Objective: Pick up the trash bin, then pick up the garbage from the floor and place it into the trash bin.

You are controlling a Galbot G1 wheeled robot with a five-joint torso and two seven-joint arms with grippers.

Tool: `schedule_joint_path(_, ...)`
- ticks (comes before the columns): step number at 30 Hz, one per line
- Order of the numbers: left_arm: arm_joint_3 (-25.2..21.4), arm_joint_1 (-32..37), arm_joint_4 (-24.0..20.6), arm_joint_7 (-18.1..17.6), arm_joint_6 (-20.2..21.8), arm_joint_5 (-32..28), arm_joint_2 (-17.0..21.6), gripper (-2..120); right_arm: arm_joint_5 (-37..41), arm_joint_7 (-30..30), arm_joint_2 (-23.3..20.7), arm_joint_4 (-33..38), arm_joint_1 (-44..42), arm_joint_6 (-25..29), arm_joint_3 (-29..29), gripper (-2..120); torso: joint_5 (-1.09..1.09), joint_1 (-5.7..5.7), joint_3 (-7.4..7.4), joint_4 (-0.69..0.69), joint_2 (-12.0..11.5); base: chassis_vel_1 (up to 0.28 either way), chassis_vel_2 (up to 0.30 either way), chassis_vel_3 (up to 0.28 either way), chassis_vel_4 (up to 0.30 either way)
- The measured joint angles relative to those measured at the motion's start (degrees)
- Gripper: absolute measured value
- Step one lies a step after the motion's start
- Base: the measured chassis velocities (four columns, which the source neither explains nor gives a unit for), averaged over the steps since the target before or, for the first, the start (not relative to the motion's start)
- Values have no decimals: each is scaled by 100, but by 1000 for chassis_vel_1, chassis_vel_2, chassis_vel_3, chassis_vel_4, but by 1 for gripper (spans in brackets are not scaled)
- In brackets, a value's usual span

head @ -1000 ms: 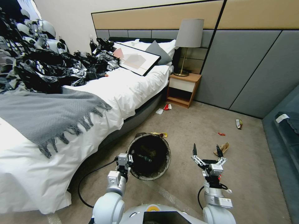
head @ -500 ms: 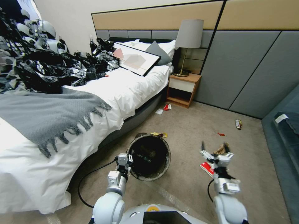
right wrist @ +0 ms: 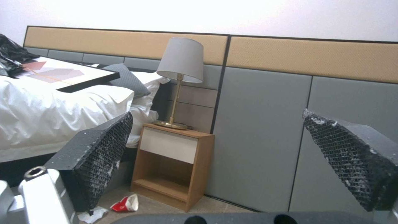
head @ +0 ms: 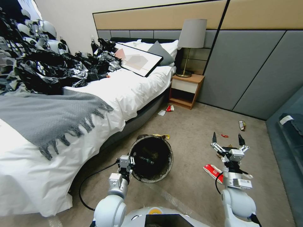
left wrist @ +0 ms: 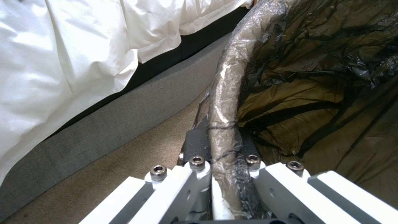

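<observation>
Up close, the left wrist view shows the left gripper [left wrist: 224, 174] clamped on the bag-wrapped rim of the round white trash bin lined with black plastic [left wrist: 226, 93], which sits beside the bed base; from the head view its dark mouth [head: 151, 159] tilts toward the camera. To the right, the right gripper [head: 228, 140] hovers with fingers spread wide, empty, above a tan paper bag [head: 219, 154]. One red-and-white crushed carton [head: 213, 171] lies just beside its wrist. A second red-and-white crushed carton [right wrist: 126, 203] lies by the wooden nightstand [right wrist: 174, 165].

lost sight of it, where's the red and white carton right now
In the head view the red and white carton lies on the carpet right of the trash bin, just beside the right arm below its end effector.
</observation>
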Motion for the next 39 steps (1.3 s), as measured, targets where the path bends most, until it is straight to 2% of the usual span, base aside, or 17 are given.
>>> schedule_joint_path(17, 0, 0, 0, 0, -1, 1, 0, 0, -165, -74, -575, -1674, 515, -914, -69, 100, 0, 0, 0, 1, 0, 0, 0, 0, 0)
schedule_joint_path(27, 0, 0, 0, 0, -1, 1, 0, 0, -461, -277, -774, -2381, 655, -1048, -104, 100, 1, 0, 0, 0, 0, 0, 0, 0, 0)
schedule_joint_path(39, 0, 0, 0, 0, -1, 1, 0, 0, -1001, -759, -1074, -3733, 884, -932, -16, 100, 1, 0, 0, 0, 0, 0, 0, 0, 0)
